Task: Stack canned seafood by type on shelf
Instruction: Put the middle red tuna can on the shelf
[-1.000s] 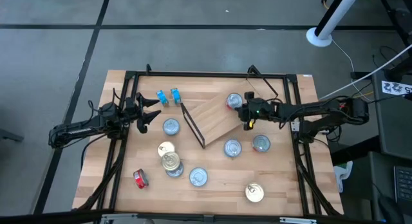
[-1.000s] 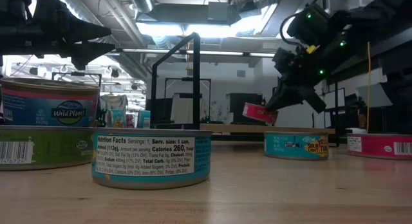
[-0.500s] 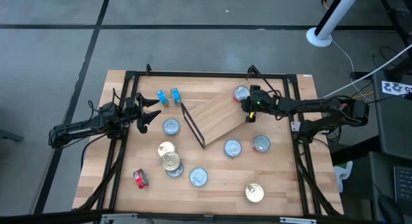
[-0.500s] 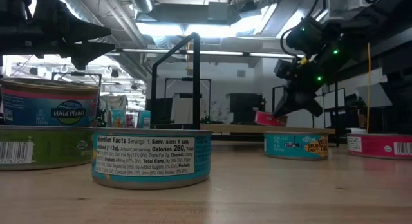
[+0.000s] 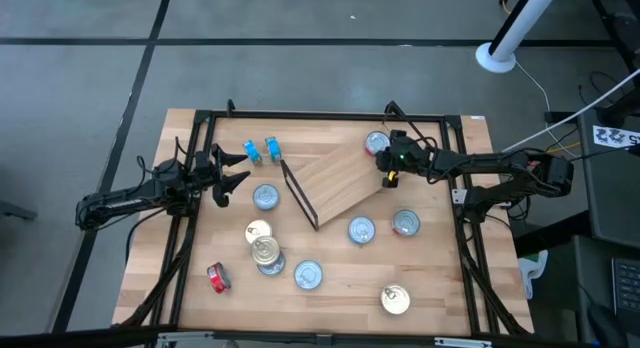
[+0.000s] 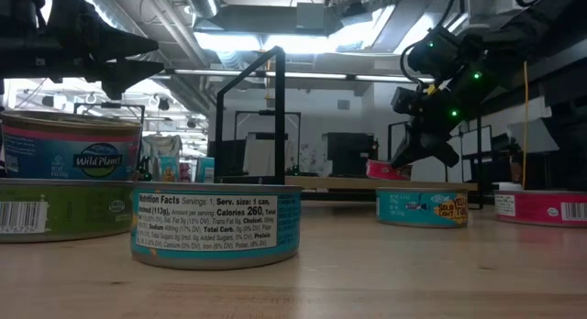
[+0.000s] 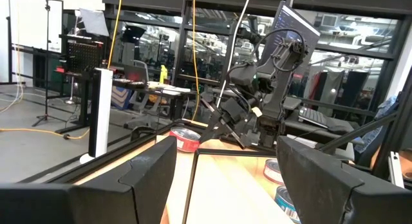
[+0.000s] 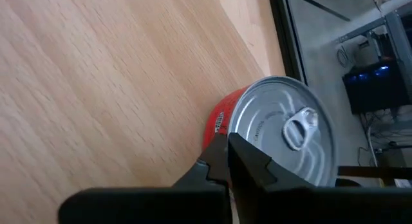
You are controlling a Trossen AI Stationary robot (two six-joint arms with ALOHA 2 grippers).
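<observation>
One tin (image 6: 71, 149) reads "Wild Planet"; right pincer (image 8: 226, 161) pressed together beside red tin (image 8: 273, 137).

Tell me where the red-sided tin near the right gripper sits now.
In the high view the red-sided tin sits on the shelf's far right corner, with the shut right gripper at its edge.

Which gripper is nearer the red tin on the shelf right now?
Right. The right gripper, shut, is right beside the red tin on the shelf; the left gripper sits far across the table.
</observation>
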